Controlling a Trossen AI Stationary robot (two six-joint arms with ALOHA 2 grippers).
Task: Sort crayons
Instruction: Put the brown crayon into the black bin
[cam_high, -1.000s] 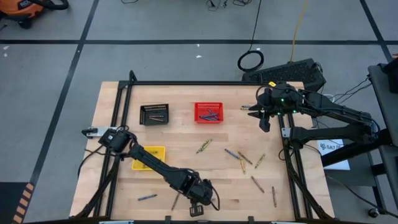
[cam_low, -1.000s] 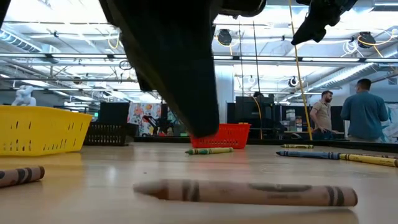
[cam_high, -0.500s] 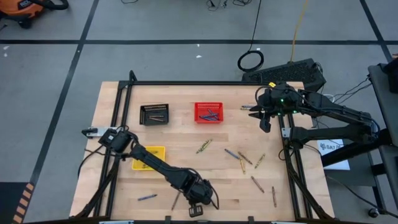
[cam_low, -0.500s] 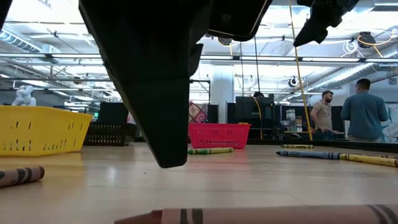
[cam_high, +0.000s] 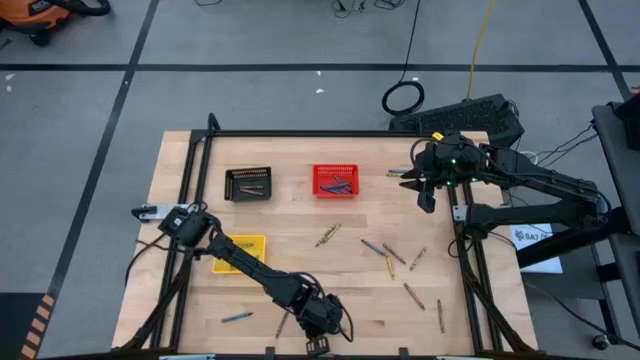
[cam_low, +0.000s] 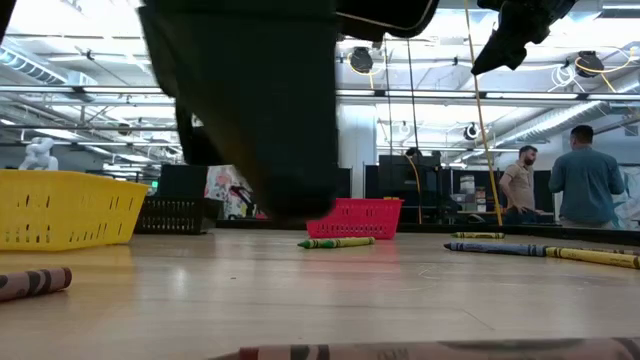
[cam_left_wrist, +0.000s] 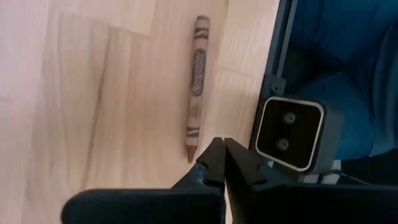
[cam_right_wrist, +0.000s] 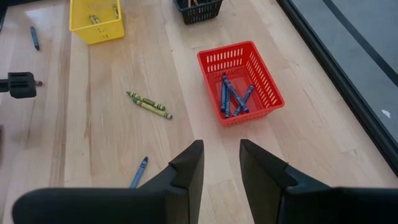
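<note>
High view: we see the left gripper (cam_high: 322, 322) low at the table's near edge, the right gripper (cam_high: 424, 190) raised beside the red basket (cam_high: 335, 180).
Left wrist view: fingers (cam_left_wrist: 214, 163) clenched, empty, tips beside a brown crayon (cam_left_wrist: 195, 87).
Right wrist view: fingers (cam_right_wrist: 189, 163) released; blue crayons (cam_right_wrist: 231, 96) in the red basket.

We see two baskets (cam_high: 335, 180) toward the table's (cam_high: 290, 225) back, a third mid-table at left. Loose crayons (cam_high: 400, 262) lie scattered in front, mostly right.

free: bare wood before red basket (cam_right_wrist: 240, 83) | blocked: table-edge camera (cam_left_wrist: 290, 132) beside left claw (cam_left_wrist: 217, 148)
</note>
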